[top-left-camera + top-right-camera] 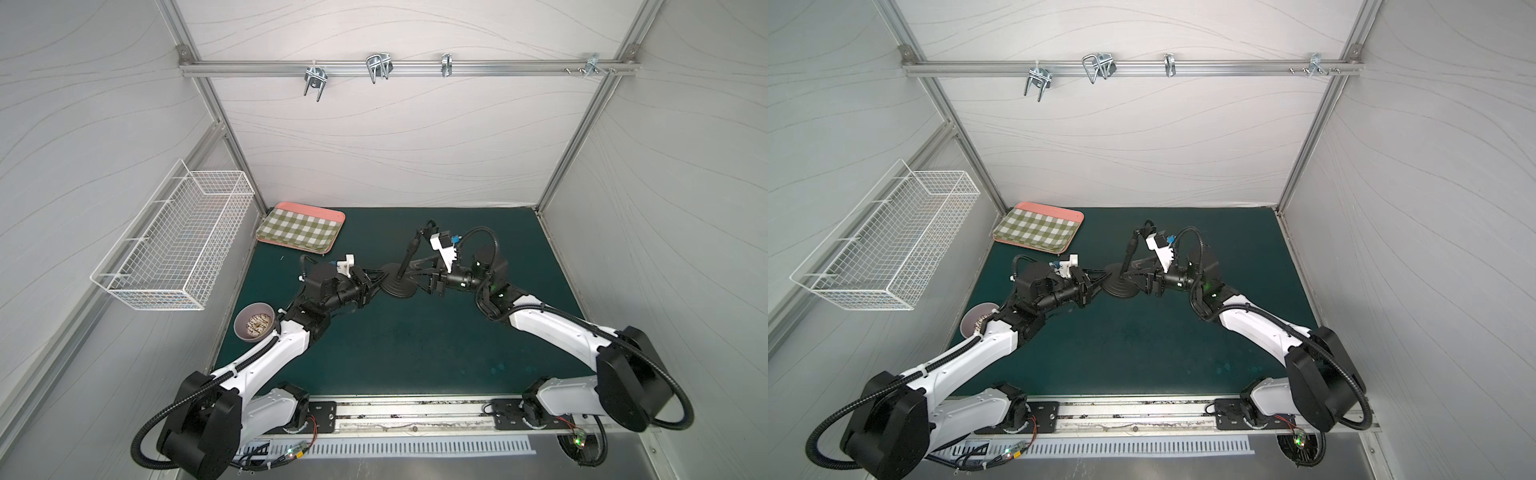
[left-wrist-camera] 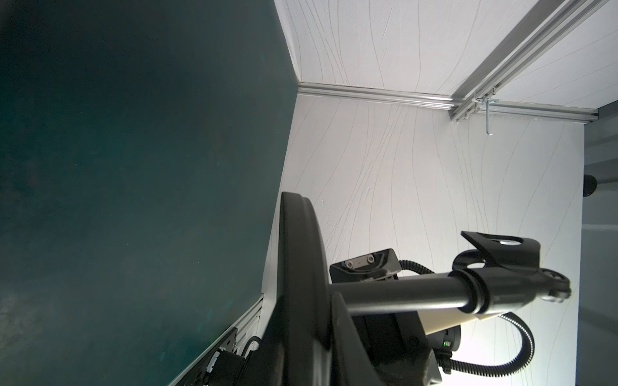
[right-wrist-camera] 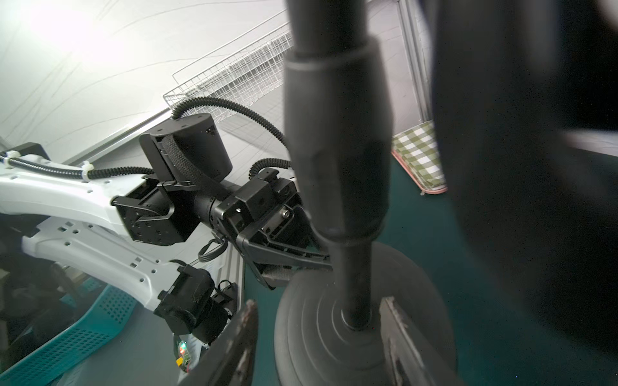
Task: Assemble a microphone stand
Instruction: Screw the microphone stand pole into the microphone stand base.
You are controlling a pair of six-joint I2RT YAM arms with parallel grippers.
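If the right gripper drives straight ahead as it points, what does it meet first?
The rod seated in the base; it stands between the open right gripper fingers. Beyond, likely the left gripper.

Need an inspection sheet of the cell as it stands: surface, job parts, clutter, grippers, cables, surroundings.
Surface: green mat, faint marks toward the front.
Job's things: base held up off the mat; rod seated in its centre hole; clip on the rod's top end.
Clutter: checked tray at the far-left corner; bowl with contents beside the left arm.
Grippers: left gripper shut on the base's rim; right gripper open, jaws straddling the rod low down.
Cables: corrugated conduit looped along both arms; loose wires at the front edge.
Surroundings: wire basket on the left wall; metal hooks on the back rail.
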